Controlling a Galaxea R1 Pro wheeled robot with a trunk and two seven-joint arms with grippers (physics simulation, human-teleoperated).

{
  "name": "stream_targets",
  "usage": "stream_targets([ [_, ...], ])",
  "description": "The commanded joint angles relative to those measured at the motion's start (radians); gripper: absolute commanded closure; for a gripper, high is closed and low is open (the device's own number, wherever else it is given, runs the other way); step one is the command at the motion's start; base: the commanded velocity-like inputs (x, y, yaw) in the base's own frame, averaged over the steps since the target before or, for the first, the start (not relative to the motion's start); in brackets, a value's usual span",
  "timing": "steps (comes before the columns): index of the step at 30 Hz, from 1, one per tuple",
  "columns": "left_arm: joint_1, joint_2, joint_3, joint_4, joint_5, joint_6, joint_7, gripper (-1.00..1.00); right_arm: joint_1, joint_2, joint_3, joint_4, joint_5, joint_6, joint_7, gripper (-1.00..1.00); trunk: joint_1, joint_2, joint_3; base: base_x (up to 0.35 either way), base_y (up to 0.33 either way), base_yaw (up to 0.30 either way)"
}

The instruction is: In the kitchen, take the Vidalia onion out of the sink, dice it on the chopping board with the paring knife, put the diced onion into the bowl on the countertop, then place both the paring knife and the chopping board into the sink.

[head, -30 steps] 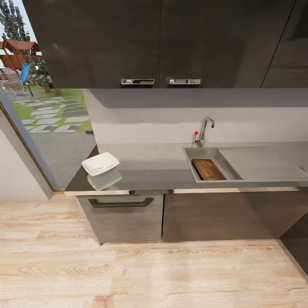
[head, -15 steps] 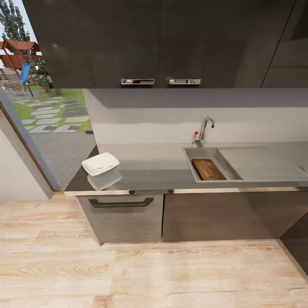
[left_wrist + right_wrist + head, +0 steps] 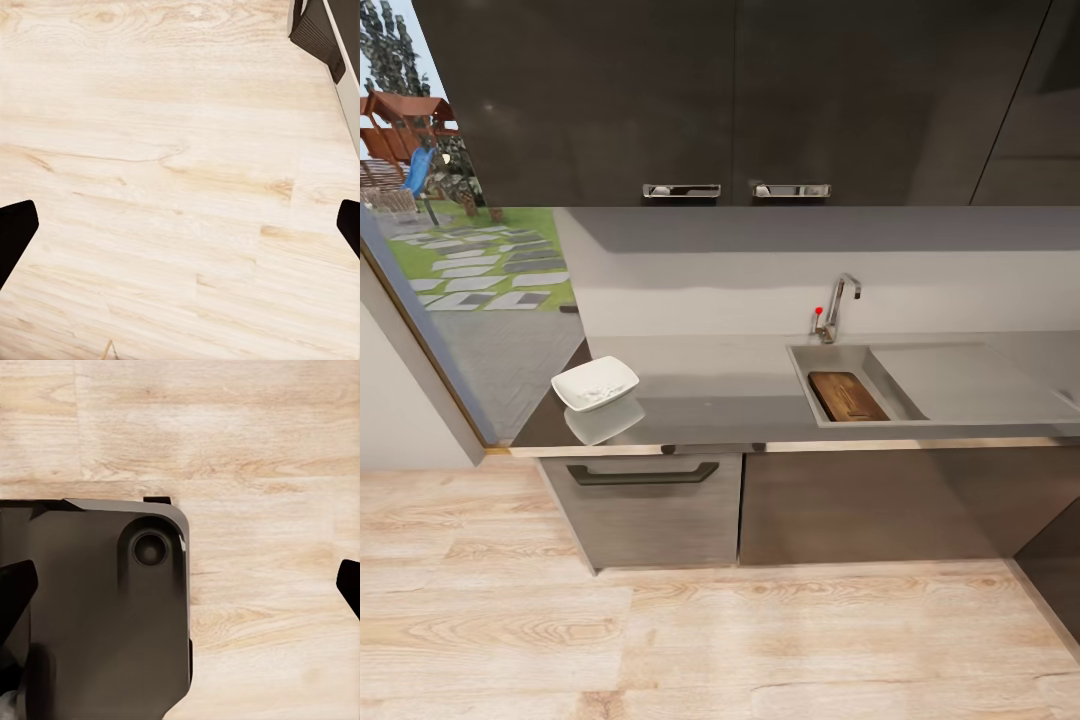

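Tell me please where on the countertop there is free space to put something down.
The countertop is bare between the bowl and the sink. The drainboard, just past the basin, is bare too. The basin itself is crowded: the board covers most of its floor. The strip behind the basin is taken by the tap.

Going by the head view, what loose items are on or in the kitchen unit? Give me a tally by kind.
Bowls: 1, the white bowl on the countertop.
Chopping boards: 1, the brown chopping board inside the sink.
Knives: 0 that I can make out.
Total: 2
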Motion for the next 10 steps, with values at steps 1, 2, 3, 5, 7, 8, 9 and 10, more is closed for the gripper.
stream_targets([
  [1, 0.001, 0.000, -0.009, -0.002, 0.010, -0.001, 0.003, -1.00, -0.001, 0.000, 0.009, 0.001, -0.010, -0.003, -0.002, -1.00, 0.001, -0.002, -0.002, 0.000, 0.000, 0.000],
  [2, 0.001, 0.000, -0.009, -0.002, 0.010, -0.001, 0.003, -1.00, -0.001, 0.000, 0.009, 0.001, -0.010, -0.003, -0.002, -1.00, 0.001, -0.002, -0.002, 0.000, 0.000, 0.000],
  [3, 0.001, 0.000, -0.009, -0.002, 0.010, -0.001, 0.003, -1.00, -0.001, 0.000, 0.009, 0.001, -0.010, -0.003, -0.002, -1.00, 0.001, -0.002, -0.002, 0.000, 0.000, 0.000],
  [5, 0.001, 0.000, -0.009, -0.002, 0.010, -0.001, 0.003, -1.00, -0.001, 0.000, 0.009, 0.001, -0.010, -0.003, -0.002, -1.00, 0.001, -0.002, -0.002, 0.000, 0.000, 0.000],
  [7, 0.001, 0.000, -0.009, -0.002, 0.010, -0.001, 0.003, -1.00, -0.001, 0.001, 0.009, 0.001, -0.010, -0.003, -0.002, -1.00, 0.001, -0.002, -0.002, 0.000, 0.000, 0.000],
  [8, 0.001, 0.000, -0.009, -0.002, 0.010, -0.001, 0.003, -1.00, -0.001, 0.000, 0.009, 0.001, -0.010, -0.003, -0.002, -1.00, 0.001, -0.002, -0.002, 0.000, 0.000, 0.000],
  [9, 0.001, 0.000, -0.009, -0.002, 0.010, -0.001, 0.003, -1.00, -0.001, 0.000, 0.009, 0.001, -0.010, -0.003, -0.002, -1.00, 0.001, -0.002, -0.002, 0.000, 0.000, 0.000],
  [10, 0.001, 0.000, -0.009, -0.002, 0.010, -0.001, 0.003, -1.00, -0.001, 0.000, 0.009, 0.001, -0.010, -0.003, -0.002, -1.00, 0.001, -0.002, -0.002, 0.000, 0.000, 0.000],
])
